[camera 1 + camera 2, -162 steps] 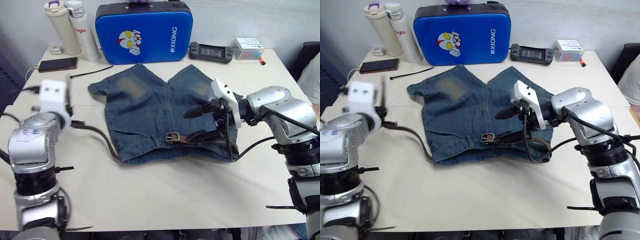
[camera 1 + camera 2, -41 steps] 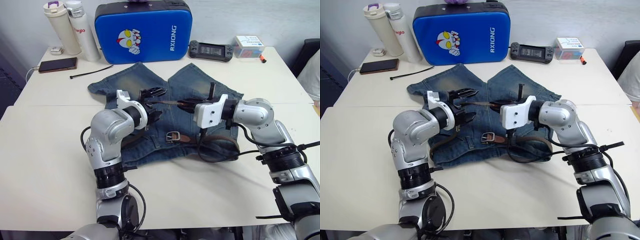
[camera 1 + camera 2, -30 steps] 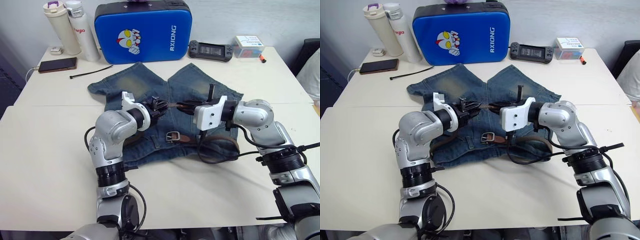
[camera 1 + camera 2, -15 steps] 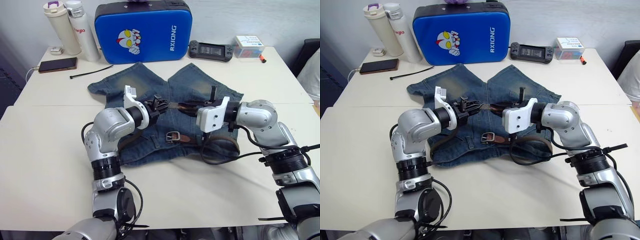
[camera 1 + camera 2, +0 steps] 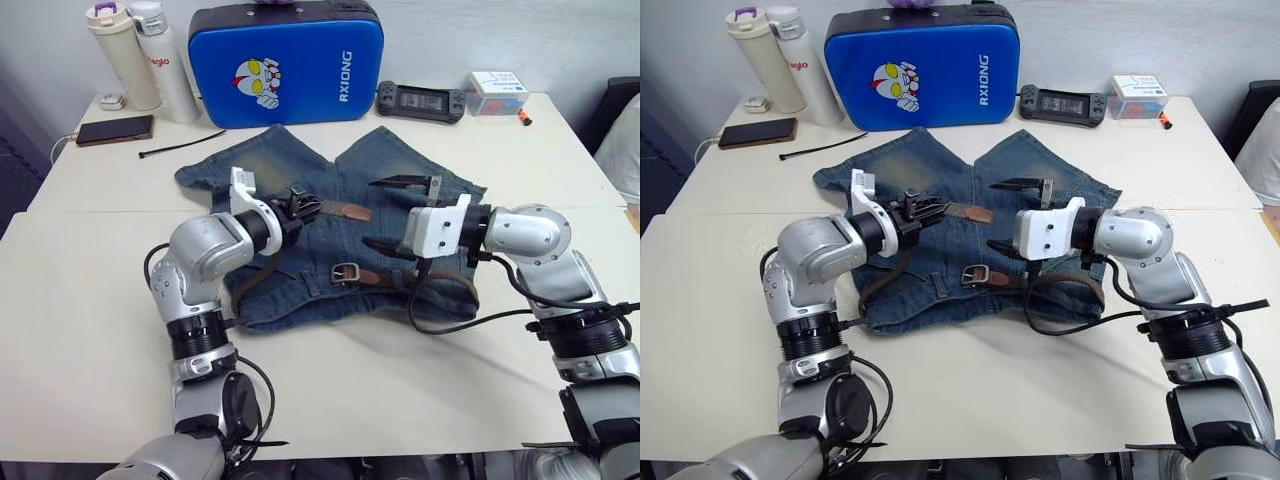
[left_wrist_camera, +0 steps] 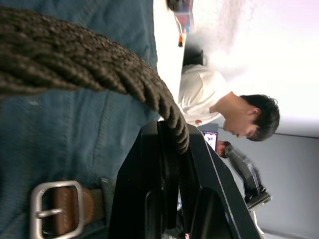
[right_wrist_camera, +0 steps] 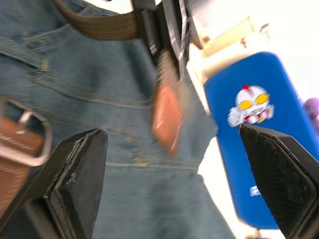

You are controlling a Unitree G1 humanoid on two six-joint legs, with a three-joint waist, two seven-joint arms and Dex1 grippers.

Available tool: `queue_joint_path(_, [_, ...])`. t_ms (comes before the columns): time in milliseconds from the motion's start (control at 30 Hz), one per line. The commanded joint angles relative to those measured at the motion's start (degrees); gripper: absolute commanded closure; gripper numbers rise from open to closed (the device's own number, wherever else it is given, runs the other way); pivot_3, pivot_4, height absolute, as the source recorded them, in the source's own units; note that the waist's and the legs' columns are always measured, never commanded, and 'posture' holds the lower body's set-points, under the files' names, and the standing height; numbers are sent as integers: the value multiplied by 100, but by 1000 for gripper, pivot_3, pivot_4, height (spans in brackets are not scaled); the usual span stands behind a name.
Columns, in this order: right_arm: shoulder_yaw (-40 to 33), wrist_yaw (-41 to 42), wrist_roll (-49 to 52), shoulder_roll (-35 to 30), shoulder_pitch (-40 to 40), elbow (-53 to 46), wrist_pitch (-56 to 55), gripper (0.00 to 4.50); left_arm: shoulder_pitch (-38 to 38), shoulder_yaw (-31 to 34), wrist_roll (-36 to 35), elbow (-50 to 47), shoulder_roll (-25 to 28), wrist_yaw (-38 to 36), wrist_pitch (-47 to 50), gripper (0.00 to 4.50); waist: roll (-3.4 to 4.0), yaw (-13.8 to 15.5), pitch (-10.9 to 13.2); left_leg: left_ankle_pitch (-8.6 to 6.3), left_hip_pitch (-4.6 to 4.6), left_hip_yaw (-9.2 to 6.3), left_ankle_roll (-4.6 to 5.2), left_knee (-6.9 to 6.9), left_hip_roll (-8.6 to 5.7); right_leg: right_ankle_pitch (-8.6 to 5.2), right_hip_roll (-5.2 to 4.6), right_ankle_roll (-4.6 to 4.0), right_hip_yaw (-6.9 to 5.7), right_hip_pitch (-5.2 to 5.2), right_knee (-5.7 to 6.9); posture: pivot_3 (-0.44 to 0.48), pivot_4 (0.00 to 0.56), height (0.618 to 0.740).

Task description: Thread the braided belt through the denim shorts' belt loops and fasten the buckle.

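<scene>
Since half a second ago the right gripper [image 5: 393,213] has let go of the braided belt [image 5: 345,210] and drawn back toward the right of the frame; its fingers, then closed near the strap's end, now stand wide apart, one above and one below, holding nothing. The left gripper [image 5: 303,205] has stayed clamped on the strap and sits a little further left than before.

Left gripper: closed on the braided belt near its tan leather tip, which projects from the fingers toward the centre of the frame, over the denim shorts [image 5: 300,190]. The left wrist view confirms the grip: the woven strap runs between the two black fingers [image 6: 149,199].

Right gripper: fully open, empty, hovering over the right leg of the denim shorts, apart from the strap tip.

The denim shorts lie flat at the centre of the tabletop [image 5: 400,380], waistband toward the lower edge of the frame. The buckle [image 5: 345,272] rests on the waistband at centre, with the belt running right along the waistband from it. Whether the strap passes through the belt loops cannot be told.

The left wrist view shows the buckle [image 6: 56,209] close up, with prong and tan leather end, and a person in a white shirt beyond the tabletop's edge. The right wrist view shows the tan tip hanging from the left gripper, with the blue case [image 7: 249,129] behind it. The head views place the blue case [image 5: 288,62] at the upper centre, two bottles [image 5: 145,55] at the upper left.
</scene>
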Motion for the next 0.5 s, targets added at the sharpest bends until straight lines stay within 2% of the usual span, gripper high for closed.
queue_joint_path(33, [-261, 322, 628, -190, 127, -681, 926, 45, 185, 17, -70, -315, 434, -254, 231, 4500, 0, -2, 0, 0, 3, 0, 0, -2, 0, 0, 0, 0, 5, 0, 0, 0, 150, 664])
queue_joint_path(233, [-526, 1013, 1966, -881, 301, -1575, 3607, 45, 777, -6, -70, -485, 1629, -1031, 688, 4500, 0, 2, 0, -3, 17, -12, -4, -9, 1, 0, -9, -1, 22, 2, -5, 0, 150, 664])
queue_joint_path(333, [-595, 1405, 2461, -1267, 151, -1627, 4606, 45, 1134, -37, -70, -689, 2411, -1793, 923, 4500, 1, 1, 0, -8, 17, -29, -13, -10, -2, 0, -15, -1, 26, 7, -28, 0, 150, 664])
queue_joint_path(500, [-524, 2159, 3294, -1713, -475, -1470, 6097, 45, 2152, -58, -70, -1674, 2922, -2063, 367, 4500, 1, -12, 0, -12, 32, -37, -18, -33, -6, -1, -19, -3, 35, 9, -47, 0, 150, 664])
